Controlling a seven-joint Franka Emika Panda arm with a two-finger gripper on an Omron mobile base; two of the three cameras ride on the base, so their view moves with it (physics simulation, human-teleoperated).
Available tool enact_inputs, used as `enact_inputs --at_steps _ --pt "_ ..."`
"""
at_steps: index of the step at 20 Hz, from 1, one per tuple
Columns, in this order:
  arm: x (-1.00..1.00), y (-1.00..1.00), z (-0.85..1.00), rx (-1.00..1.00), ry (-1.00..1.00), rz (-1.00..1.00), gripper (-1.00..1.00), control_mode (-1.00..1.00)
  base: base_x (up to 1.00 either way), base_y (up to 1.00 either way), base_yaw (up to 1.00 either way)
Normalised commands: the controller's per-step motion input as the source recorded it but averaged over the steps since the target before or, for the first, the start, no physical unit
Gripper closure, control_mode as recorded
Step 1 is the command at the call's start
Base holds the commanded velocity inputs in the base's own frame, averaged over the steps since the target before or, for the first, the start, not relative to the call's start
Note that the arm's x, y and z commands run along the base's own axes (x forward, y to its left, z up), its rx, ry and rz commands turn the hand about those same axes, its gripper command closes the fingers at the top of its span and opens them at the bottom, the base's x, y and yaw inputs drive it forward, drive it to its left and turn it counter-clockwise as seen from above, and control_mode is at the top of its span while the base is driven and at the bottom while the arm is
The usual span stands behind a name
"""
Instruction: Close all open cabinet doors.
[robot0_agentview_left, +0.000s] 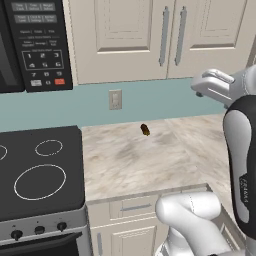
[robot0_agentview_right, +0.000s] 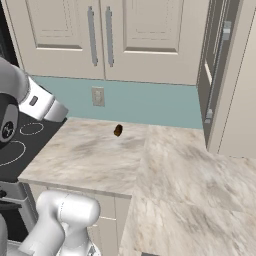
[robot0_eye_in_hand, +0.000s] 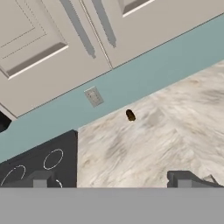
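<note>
Right base view shows a beige panelled cabinet door (robot0_agentview_right: 216, 70) ajar at 2 o'clock; the gripper (robot0_eye_in_hand: 111, 179), fingers apart and empty, is well away from its edge.

The white arm rises from the near side, elbow bent; the gripper (robot0_eye_in_hand: 111, 178) hangs in the air, fingers spread, empty.

Colour-wise it's pretty muted: the cabinet doors (robot0_agentview_left: 120, 40) are plain beige with silver bar handles (robot0_agentview_left: 163, 36), and the backsplash (robot0_agentview_right: 150, 102) under them is a flat dusty teal with a beige outlet plate (robot0_agentview_left: 115, 99) on it. Countertop (robot0_agentview_left: 145, 160) is beige marble with grey-brown veining, plus one small dark brown thing (robot0_agentview_left: 145, 130) near its back edge. Stovetop (robot0_agentview_left: 40, 170) is black with white burner rings, microwave panel (robot0_agentview_left: 42, 45) black with one orange button.
</note>
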Motion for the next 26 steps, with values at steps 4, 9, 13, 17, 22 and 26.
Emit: enact_inputs --at_steps 4,9,13,17,22,26 --pt "0.0 0.0 0.0 0.0 0.04 0.0 -1.0 -1.0 0.0 0.0 0.0" --pt "-0.01 0.01 0.0 0.0 0.0 0.0 -1.0 -1.0 0.0 0.0 0.0" --pt "-0.11 0.0 0.0 0.0 0.0 0.0 -1.0 -1.0 0.0 0.0 0.0" --pt "-0.05 0.04 0.0 0.0 0.0 -0.02 -1.0 1.0 -0.06 0.01 0.0" --pt "0.0 0.0 0.0 0.0 0.0 0.0 -1.0 1.0 -0.61 0.08 0.0" --pt "0.0 0.0 0.0 0.0 0.0 0.0 -1.0 1.0 -0.69 0.19 -0.03"
